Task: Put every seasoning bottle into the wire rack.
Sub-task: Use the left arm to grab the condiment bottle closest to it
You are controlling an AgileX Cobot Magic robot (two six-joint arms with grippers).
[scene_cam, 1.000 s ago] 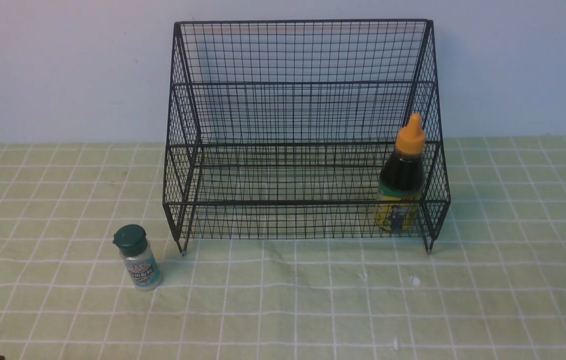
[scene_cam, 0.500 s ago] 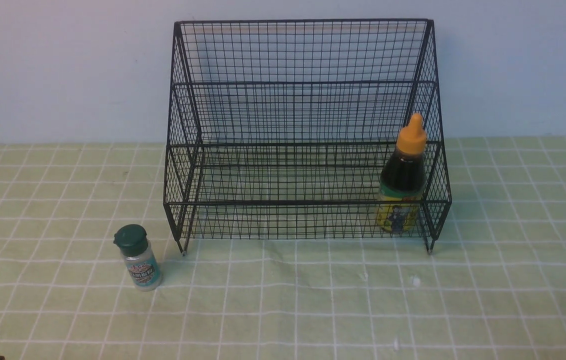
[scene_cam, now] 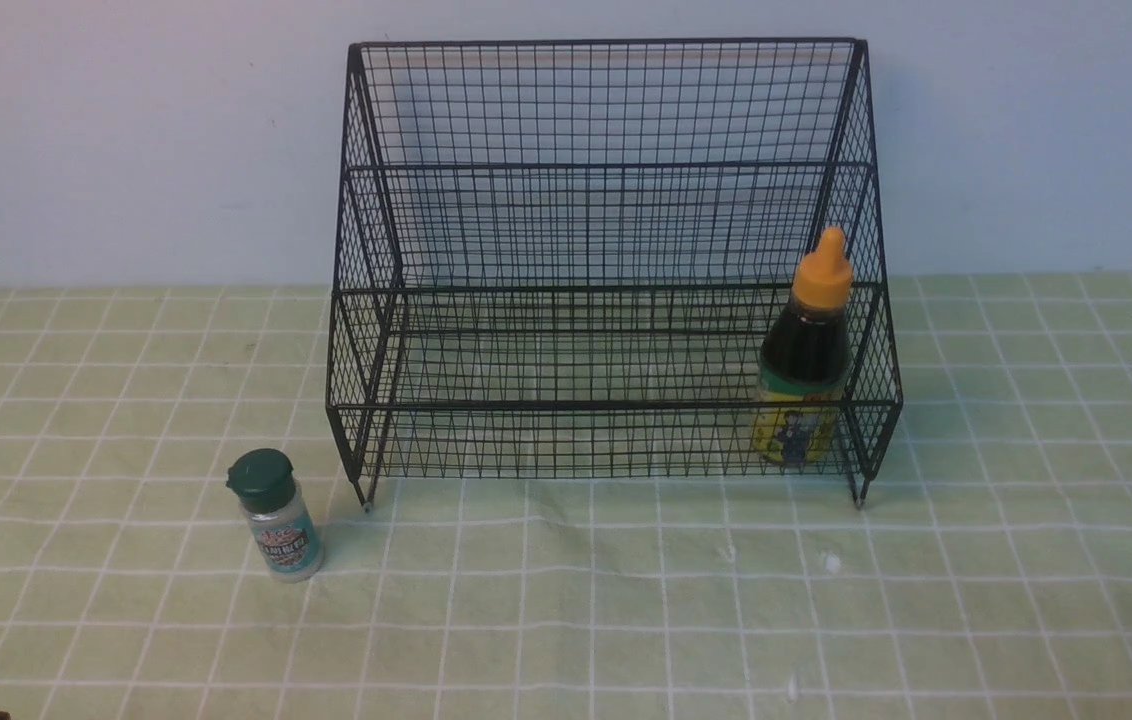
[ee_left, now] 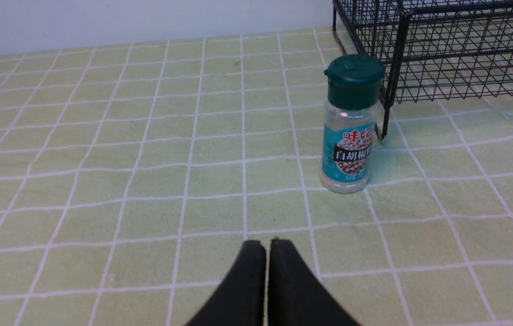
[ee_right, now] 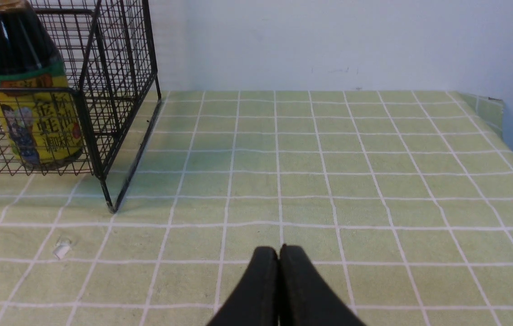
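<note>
The black wire rack [scene_cam: 606, 405] stands at the back of the table against the wall. Upright in the right end of its lower tier is the dark-liquid seasoning bottle [scene_cam: 803, 355] with an orange nozzle cap and a yellow label, also seen through the mesh [ee_right: 25, 86]. The small clear shaker [scene_cam: 276, 515] with a green cap and a teal label stands on the cloth outside the rack, by its front left leg [ee_left: 349, 127]. My left gripper [ee_left: 266, 242] is shut and empty, short of the shaker. My right gripper [ee_right: 279, 248] is shut and empty, well away from the rack.
A green checked cloth [scene_cam: 626, 600] covers the table, with a pale wall close behind. The table's right edge [ee_right: 496, 117] shows in the right wrist view. A small white scrap [ee_right: 61, 249] lies on the cloth near the rack's front right leg [ee_right: 110, 206].
</note>
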